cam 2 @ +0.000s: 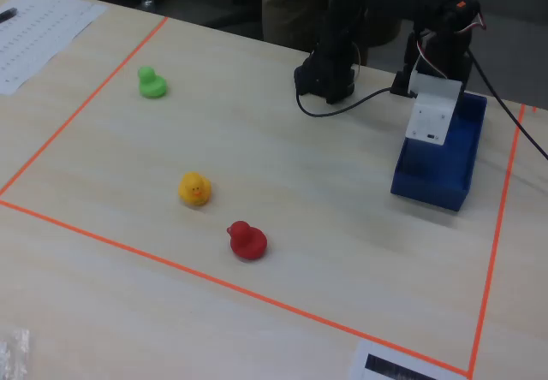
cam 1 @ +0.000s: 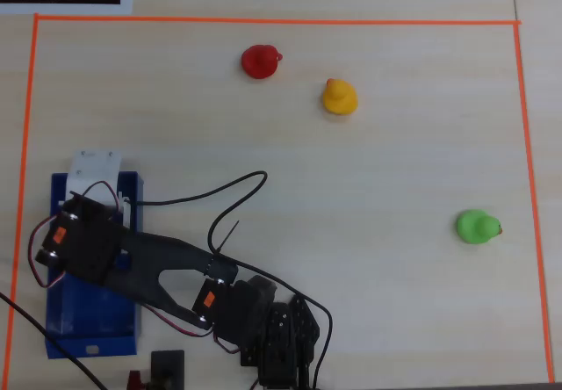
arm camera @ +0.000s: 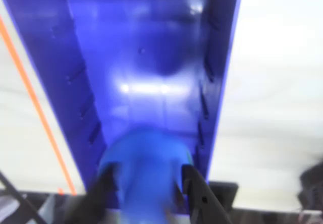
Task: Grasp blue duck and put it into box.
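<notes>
Pale wood-grain table [cam 1: 369, 232] with orange tape [cam 1: 263, 21] marking out the work area, that's my whole world from back here. Starting at the business end: in the wrist view the gripper [arm camera: 146, 183] has its two dark fingers [arm camera: 194, 188] closed in on the blue duck [arm camera: 146, 168], one either side, so I'd call it held. Blurry as anything though, so I can't swear how firm the pinch is.

Right below and ahead of the duck is the inside of the blue box [arm camera: 151, 72], with its walls running up both sides of that view. So the duck hangs over the box, or maybe just inside its near end; I can't tell whether it touches the floor. In the overhead view the arm covers most of the box [cam 1: 88, 320] and I can't see the duck at all.

My read: the carry is done and the drop is what's in hand. Next move calls for just opening the fingers, then lifting straight out without clipping a wall.

Duck itself looks like a smooth, rounded, lighter-blue blob, probably soft rubbery stuff, with a tiny orange speck low down.

Further out, red duck [cam 1: 260, 61], yellow duck [cam 1: 339, 97] and green duck [cam 1: 477, 227] sit well apart on the table, not involved.
</notes>
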### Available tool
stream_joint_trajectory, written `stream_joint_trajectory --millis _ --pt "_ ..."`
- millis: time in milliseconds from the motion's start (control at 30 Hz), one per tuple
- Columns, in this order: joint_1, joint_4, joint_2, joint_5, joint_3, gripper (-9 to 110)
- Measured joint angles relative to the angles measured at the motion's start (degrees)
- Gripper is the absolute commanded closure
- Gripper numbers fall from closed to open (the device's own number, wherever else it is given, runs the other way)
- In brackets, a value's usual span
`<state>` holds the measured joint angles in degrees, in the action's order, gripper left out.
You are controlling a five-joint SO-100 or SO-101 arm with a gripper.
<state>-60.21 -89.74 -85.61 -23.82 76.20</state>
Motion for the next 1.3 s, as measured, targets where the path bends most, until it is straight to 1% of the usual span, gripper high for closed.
stream_joint_trajectory --millis 67,167,200,233,333,433,567,733,900,967,1067,1167,1300 --pt "1.6 0.4 -1.0 -1.5 0.4 67" --pt "5.7 1.0 -2.6 -3.5 1.4 89" --pt "7.6 1.6 -3.4 -4.1 2.2 99" --pt "9.1 2.4 -4.3 -4.7 3.1 101" --pt "14.9 6.9 -8.6 -7.1 7.7 101" --pt "21.6 14.9 -15.8 -12.0 16.6 101" --pt "31.4 30.7 -29.4 -19.4 34.6 101" --pt "39.0 48.1 -47.6 -24.3 59.0 101" --pt "49.2 59.1 -65.5 -28.7 79.6 101" --pt "52.3 59.4 -72.7 -30.1 86.7 101" --pt "54.1 56.2 -82.9 -31.8 94.8 101" --pt "54.3 50.9 -92.4 -33.2 100.9 101" --pt "55.5 40.4 -101.9 -33.9 102.3 101"
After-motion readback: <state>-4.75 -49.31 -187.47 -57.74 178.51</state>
